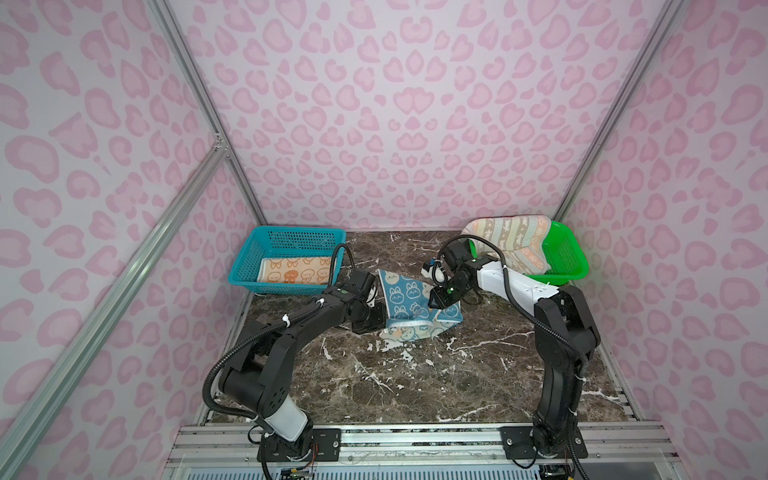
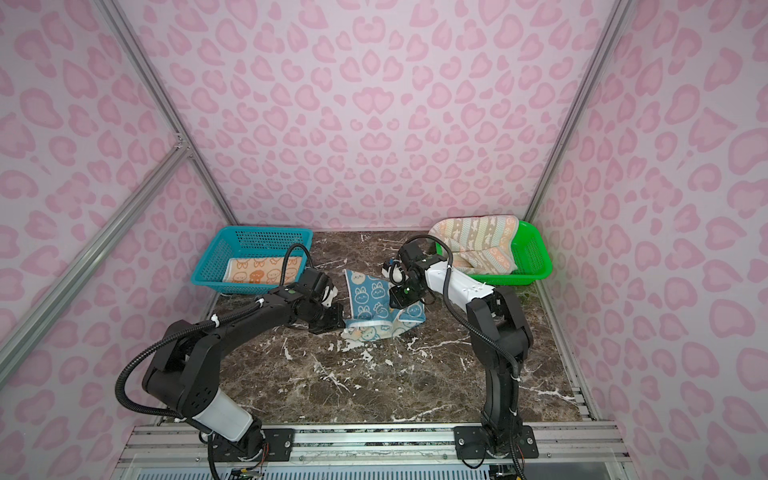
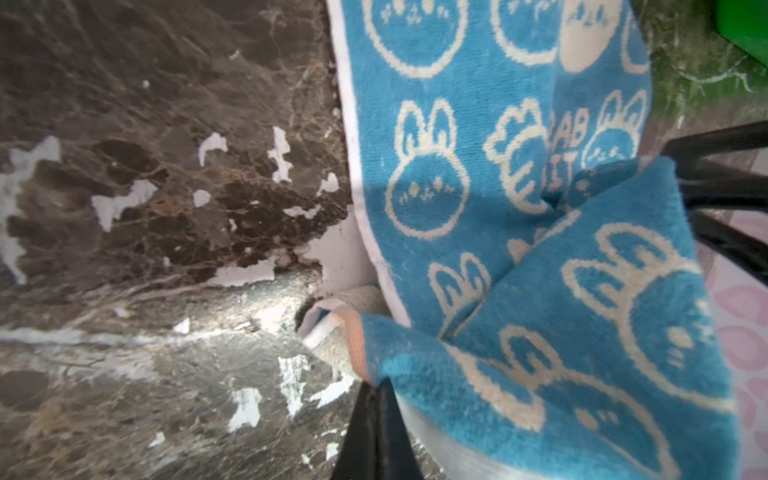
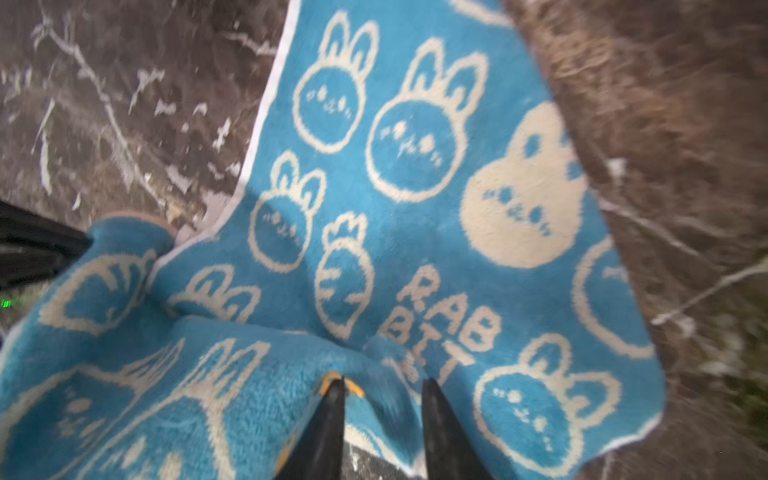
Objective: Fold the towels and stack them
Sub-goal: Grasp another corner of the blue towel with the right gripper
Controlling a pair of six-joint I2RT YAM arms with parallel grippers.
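Note:
A blue towel (image 1: 409,305) (image 2: 376,305) with cream rabbit faces and "RABBIT" lettering lies partly folded mid-table, its near edge turned up onto itself. My left gripper (image 1: 380,324) (image 2: 340,322) (image 3: 376,384) is shut on the towel's (image 3: 498,166) near-left corner, which it holds low over the marble. My right gripper (image 1: 435,305) (image 2: 397,301) (image 4: 382,384) hovers over the towel's (image 4: 415,187) right part with its jaws apart. A turned-over fold lies loose between and under its fingers. Folded flat in the blue basket is an orange towel (image 1: 295,270) (image 2: 264,270). A striped peach-grey towel (image 1: 511,241) (image 2: 478,239) is heaped in the green basket.
The blue basket (image 1: 249,257) (image 2: 212,257) stands at the back left and the green basket (image 1: 569,253) (image 2: 536,257) at the back right. Dark marble table (image 1: 395,382) stretches from the towel to the front rail. Pink patterned walls close in on three sides.

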